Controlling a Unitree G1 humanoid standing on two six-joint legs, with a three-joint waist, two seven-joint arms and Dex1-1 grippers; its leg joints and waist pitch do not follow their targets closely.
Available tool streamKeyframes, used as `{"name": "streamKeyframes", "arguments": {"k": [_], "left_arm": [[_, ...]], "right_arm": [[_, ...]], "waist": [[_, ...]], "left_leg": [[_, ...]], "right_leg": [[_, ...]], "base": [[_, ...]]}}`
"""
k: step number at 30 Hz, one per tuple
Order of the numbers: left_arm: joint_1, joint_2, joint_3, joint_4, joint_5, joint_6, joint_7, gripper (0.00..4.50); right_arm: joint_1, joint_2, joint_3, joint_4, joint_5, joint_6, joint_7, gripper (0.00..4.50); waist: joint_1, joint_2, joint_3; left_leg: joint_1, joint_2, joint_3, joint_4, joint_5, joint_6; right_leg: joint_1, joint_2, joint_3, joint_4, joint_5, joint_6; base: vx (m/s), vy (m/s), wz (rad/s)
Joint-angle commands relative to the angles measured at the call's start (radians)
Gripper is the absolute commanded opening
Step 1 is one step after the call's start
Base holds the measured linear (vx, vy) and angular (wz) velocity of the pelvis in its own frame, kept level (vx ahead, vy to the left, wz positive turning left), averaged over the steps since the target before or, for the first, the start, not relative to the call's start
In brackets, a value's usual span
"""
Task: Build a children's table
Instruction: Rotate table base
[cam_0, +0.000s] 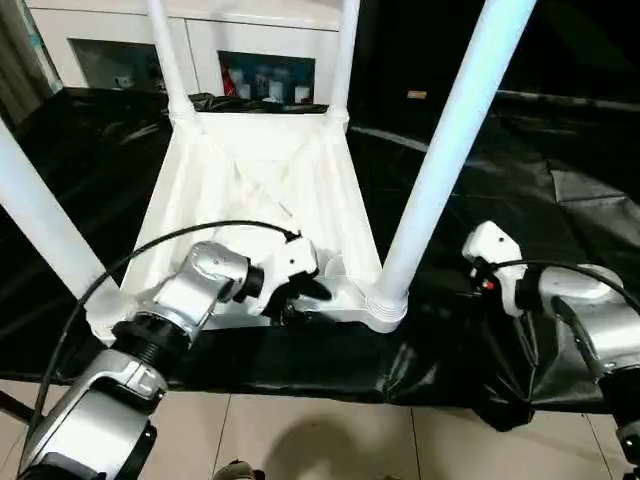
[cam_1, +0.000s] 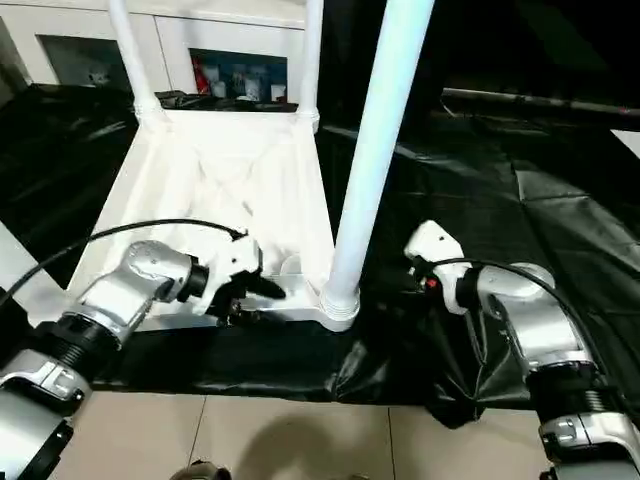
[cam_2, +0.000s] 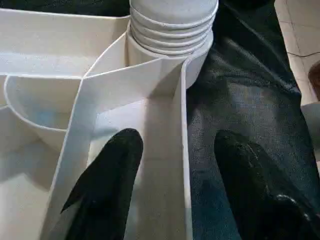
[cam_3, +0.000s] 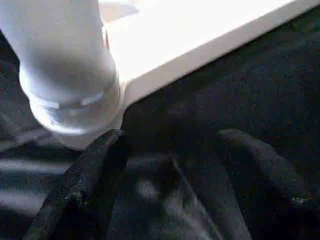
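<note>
Left gripper (cam_2: 172, 175): its two black fingers are standing apart, straddling the near raised rim of the tabletop, one finger (cam_2: 107, 175) inside the rim and the other outside over the black sheet; whether the pads are pressing the rim cannot be told.
Right gripper (cam_3: 167, 172): its black fingers are spread open, holding nothing, hovering over the black sheet just beside the near right corner socket, not touching the leg.
Silver left forearm (cam_0: 185, 290): it is reaching in over the tabletop's near edge, a black cable arching above it.
Silver right forearm (cam_1: 525, 310): it is lying to the right of the tabletop, over the sheet.
White plastic rectangular tabletop (cam_0: 260, 190): it is lying upside down, its ribbed underside facing up, in the middle of the black sheet.
Four long tapered white legs: all are standing upright in the tabletop's rounded corner sockets; the near right leg (cam_0: 450, 150) is rising from its ringed socket (cam_0: 385, 305), the near left leg (cam_0: 40, 215) is at the opposite near corner, and two more are at the far corners.
Black crinkled plastic sheet (cam_0: 520, 190): it is spreading under and all around the tabletop.
White glass-fronted cabinet (cam_0: 250, 55): it is standing beyond the tabletop's far edge.
Pale tiled floor (cam_0: 330, 435): it is showing nearer than the tabletop, past the sheet's edge.
</note>
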Motion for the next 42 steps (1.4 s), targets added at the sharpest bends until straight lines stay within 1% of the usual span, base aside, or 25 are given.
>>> {"name": "streamKeyframes", "arguments": {"k": [1,3,7,10,11,15,16,17,18,19,20,22,23,26,27,29,31,33,34,36,37,38,39,40,42], "left_arm": [[-0.021,-0.007,-0.006,0.014,0.023,0.008,0.014,2.37],[-0.034,-0.017,-0.010,0.043,0.040,0.002,0.038,2.18],[-0.050,-0.037,-0.002,0.078,0.050,0.016,0.056,1.84],[-0.053,-0.035,-0.004,0.082,0.054,0.023,0.055,1.72],[-0.056,-0.034,-0.006,0.087,0.060,0.021,0.055,1.51],[-0.051,-0.026,-0.010,0.089,0.067,0.028,0.036,1.35],[-0.050,-0.025,-0.008,0.089,0.069,0.028,0.034,1.26],[-0.050,-0.025,-0.008,0.089,0.069,0.028,0.034,1.14],[-0.051,-0.026,-0.004,0.093,0.070,0.029,0.038,1.07],[-0.051,-0.025,-0.002,0.095,0.070,0.029,0.038,1.01],[-0.051,-0.025,-0.002,0.095,0.070,0.028,0.038,0.95],[-0.050,-0.025,0.006,0.099,0.066,0.026,0.041,0.86],[-0.050,-0.025,0.011,0.102,0.065,0.026,0.046,0.68],[-0.056,-0.029,0.031,0.136,0.063,0.015,0.071,0.54],[-0.057,-0.030,0.033,0.140,0.062,0.013,0.074,0.37],[-0.060,-0.035,0.041,0.156,0.062,0.005,0.087,0.31],[-0.072,-0.057,0.070,0.195,0.053,-0.015,0.141,0.12],[-0.084,-0.070,0.081,0.225,0.057,-0.035,0.183,0.05],[-0.085,-0.070,0.081,0.229,0.058,-0.038,0.186,0.05],[-0.104,-0.074,0.087,0.267,0.066,-0.062,0.210,0.05],[-0.110,-0.072,0.089,0.281,0.067,-0.068,0.209,0.05],[-0.115,-0.070,0.089,0.291,0.068,-0.073,0.210,0.05],[-0.119,-0.063,0.089,0.300,0.067,-0.080,0.193,0.05],[-0.120,-0.062,0.089,0.302,0.065,-0.084,0.185,0.05],[-0.118,-0.057,0.089,0.300,0.063,-0.092,0.165,0.05]], "right_arm": [[0.006,-0.021,0.001,-0.024,-0.004,0.007,0.008,3.27],[0.004,-0.022,0.005,0.003,-0.009,-0.009,0.007,3.27],[-0.011,-0.015,0.002,0.092,-0.015,-0.066,0.011,3.27],[-0.016,-0.016,0.000,0.130,-0.015,-0.091,0.017,3.27],[-0.019,-0.017,0.000,0.147,-0.015,-0.102,0.019,3.27],[-0.037,-0.026,-0.007,0.249,-0.020,-0.170,0.030,3.27],[-0.051,-0.024,-0.010,0.300,-0.021,-0.205,0.034,3.27],[-0.051,-0.024,-0.010,0.300,-0.021,-0.205,0.034,3.27],[-0.064,-0.018,-0.013,0.344,-0.019,-0.233,0.037,3.27],[-0.076,-0.011,-0.015,0.377,-0.017,-0.252,0.039,3.27],[-0.076,-0.010,-0.016,0.379,-0.017,-0.254,0.040,3.27],[-0.107,0.017,-0.029,0.469,-0.007,-0.310,0.043,3.27],[-0.117,0.028,-0.039,0.495,0.003,-0.324,0.045,3.27],[-0.147,0.076,-0.110,0.548,0.059,-0.366,-0.021,3.27],[-0.151,0.082,-0.120,0.550,0.066,-0.371,-0.035,3.27],[-0.167,0.108,-0.162,0.548,0.096,-0.386,-0.103,3.27],[-0.207,0.183,-0.282,0.488,0.207,-0.345,-0.269,3.27],[-0.218,0.227,-0.315,0.424,0.249,-0.317,-0.318,3.27],[-0.218,0.230,-0.314,0.417,0.248,-0.315,-0.321,3.27],[-0.224,0.266,-0.293,0.344,0.235,-0.301,-0.340,3.27],[-0.224,0.271,-0.276,0.324,0.221,-0.294,-0.334,3.27],[-0.222,0.271,-0.257,0.306,0.211,-0.279,-0.314,3.27],[-0.204,0.259,-0.202,0.254,0.184,-0.239,-0.248,3.27],[-0.196,0.254,-0.183,0.237,0.174,-0.228,-0.228,3.27],[-0.175,0.228,-0.127,0.213,0.129,-0.230,-0.173,3.27]], "waist": [[0.001,0.002,-0.074],[0.000,0.006,-0.074],[-0.001,0.005,-0.074],[-0.001,0.006,-0.075],[-0.001,0.006,-0.076],[-0.002,0.006,-0.075],[-0.003,0.004,-0.075],[-0.004,0.003,-0.075],[-0.005,0.002,-0.074],[-0.006,0.003,-0.075],[-0.006,0.002,-0.075],[-0.008,0.004,-0.075],[-0.008,0.005,-0.075],[-0.010,0.006,-0.074],[-0.011,0.006,-0.074],[-0.015,0.006,-0.075],[-0.027,0.005,-0.075],[-0.039,-0.004,-0.073],[-0.039,-0.004,-0.073],[-0.041,-0.003,-0.073],[-0.043,-0.004,-0.074],[-0.043,-0.009,-0.074],[-0.042,-0.005,-0.074],[-0.041,-0.011,-0.074],[-0.039,-0.008,-0.074]], "left_leg": [[0.024,0.039,-0.019,-0.067,-0.257,0.027],[0.025,0.038,-0.019,-0.066,-0.261,0.028],[0.025,0.037,-0.020,-0.064,-0.271,0.029],[0.024,0.037,-0.019,-0.063,-0.263,0.036],[0.023,0.037,-0.019,-0.063,-0.263,0.040],[0.024,0.037,-0.019,-0.062,-0.276,0.039],[0.024,0.037,-0.019,-0.062,-0.278,0.039],[0.023,0.037,-0.019,-0.062,-0.279,0.039],[0.021,0.036,-0.019,-0.063,-0.277,0.042],[0.022,0.036,-0.019,-0.061,-0.278,0.043],[0.022,0.036,-0.018,-0.061,-0.276,0.045],[0.021,0.036,-0.018,-0.060,-0.276,0.047],[0.022,0.037,-0.017,-0.059,-0.282,0.048],[0.022,0.037,-0.017,-0.061,-0.288,0.048],[0.024,0.038,-0.018,-0.064,-0.294,0.044],[0.023,0.037,-0.020,-0.065,-0.296,0.041],[0.022,0.034,-0.022,-0.067,-0.305,0.035],[0.017,0.031,-0.023,-0.069,-0.314,0.036],[0.017,0.031,-0.023,-0.069,-0.314,0.036],[0.020,0.029,-0.024,-0.068,-0.314,0.038],[0.016,0.029,-0.024,-0.068,-0.305,0.037],[0.015,0.029,-0.024,-0.068,-0.300,0.039],[0.016,0.029,-0.024,-0.068,-0.290,0.044],[0.013,0.031,-0.023,-0.068,-0.278,0.051],[0.014,0.033,-0.023,-0.068,-0.268,0.058]], "right_leg": [[0.049,-0.058,0.042,-0.077,-0.197,-0.243],[0.048,-0.057,0.042,-0.079,-0.197,-0.243],[0.049,-0.060,0.040,-0.084,-0.225,-0.242],[0.049,-0.058,0.039,-0.082,-0.211,-0.248],[0.049,-0.058,0.038,-0.082,-0.214,-0.248],[0.048,-0.061,0.036,-0.087,-0.254,-0.245],[0.048,-0.059,0.036,-0.087,-0.260,-0.243],[0.048,-0.059,0.036,-0.087,-0.262,-0.243],[0.049,-0.058,0.035,-0.088,-0.270,-0.239],[0.048,-0.059,0.035,-0.088,-0.274,-0.240],[0.048,-0.060,0.035,-0.088,-0.273,-0.241],[0.047,-0.061,0.034,-0.087,-0.280,-0.247],[0.045,-0.060,0.034,-0.089,-0.287,-0.246],[0.044,-0.059,0.033,-0.090,-0.293,-0.244],[0.044,-0.059,0.033,-0.090,-0.301,-0.242],[0.045,-0.058,0.032,-0.089,-0.304,-0.239],[0.045,-0.059,0.032,-0.090,-0.325,-0.229],[0.046,-0.056,0.029,-0.095,-0.367,-0.204],[0.046,-0.056,0.029,-0.095,-0.367,-0.204],[0.040,-0.059,0.028,-0.100,-0.410,-0.180],[0.043,-0.061,0.028,-0.100,-0.413,-0.174],[0.042,-0.061,0.028,-0.100,-0.415,-0.173],[0.042,-0.059,0.029,-0.099,-0.402,-0.177],[0.043,-0.059,0.030,-0.097,-0.373,-0.180],[0.042,-0.060,0.031,-0.094,-0.347,-0.189]], "base": [[0.000,0.000,0.00],[0.000,0.000,0.00],[0.000,0.000,0.00],[0.000,0.000,0.00],[0.000,0.000,0.00],[0.000,0.000,0.00],[0.000,0.000,0.00],[0.000,0.000,0.00],[0.000,0.000,0.00],[0.000,0.000,0.00],[0.000,0.000,0.00],[0.000,0.000,0.00],[0.000,0.000,0.00],[0.000,0.000,0.00],[0.000,0.000,0.00],[0.000,0.000,0.00],[0.000,0.000,0.00],[0.000,0.000,0.00],[0.000,0.000,0.00],[0.000,0.000,0.00],[0.000,0.000,0.00],[0.000,0.000,0.00],[0.000,0.000,0.00],[0.000,0.000,0.00],[0.000,0.000,0.00]]}}
